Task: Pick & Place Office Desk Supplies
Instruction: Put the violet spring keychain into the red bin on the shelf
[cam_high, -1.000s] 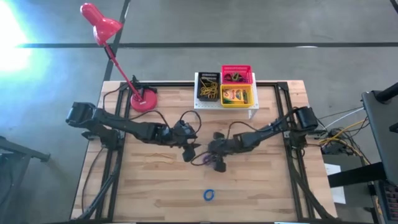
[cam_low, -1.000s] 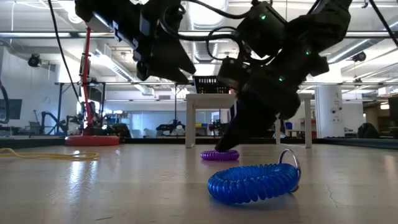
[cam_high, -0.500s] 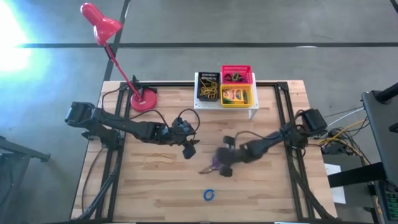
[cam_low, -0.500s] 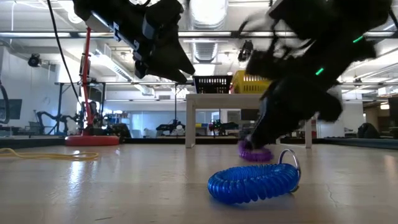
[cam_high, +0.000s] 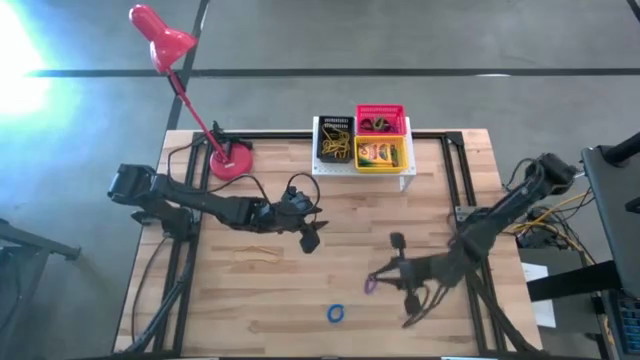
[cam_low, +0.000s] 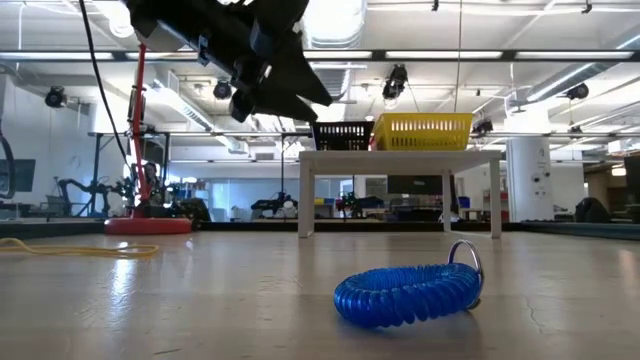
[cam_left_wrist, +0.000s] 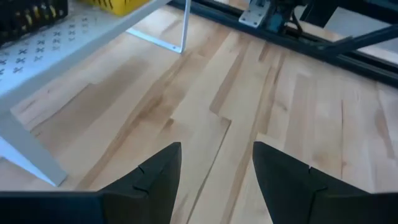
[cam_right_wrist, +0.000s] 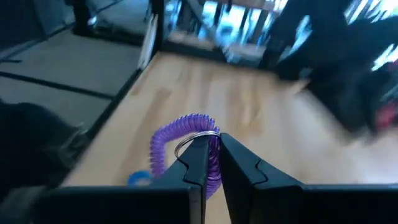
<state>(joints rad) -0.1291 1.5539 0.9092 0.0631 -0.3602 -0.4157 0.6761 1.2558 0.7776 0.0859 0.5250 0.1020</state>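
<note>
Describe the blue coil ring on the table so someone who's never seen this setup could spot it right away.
Start at the wooden table and go to its front edge, opposite the white stand with baskets. The blue coil ring lies alone near the middle there. It's blue and on the wood, unlike the purple coil ring held by the right gripper.

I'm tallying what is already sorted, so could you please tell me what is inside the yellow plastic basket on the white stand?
The yellow plastic basket holds a flat yellow-and-green crayon box lying face up. Anything beneath that box is covered.
</note>
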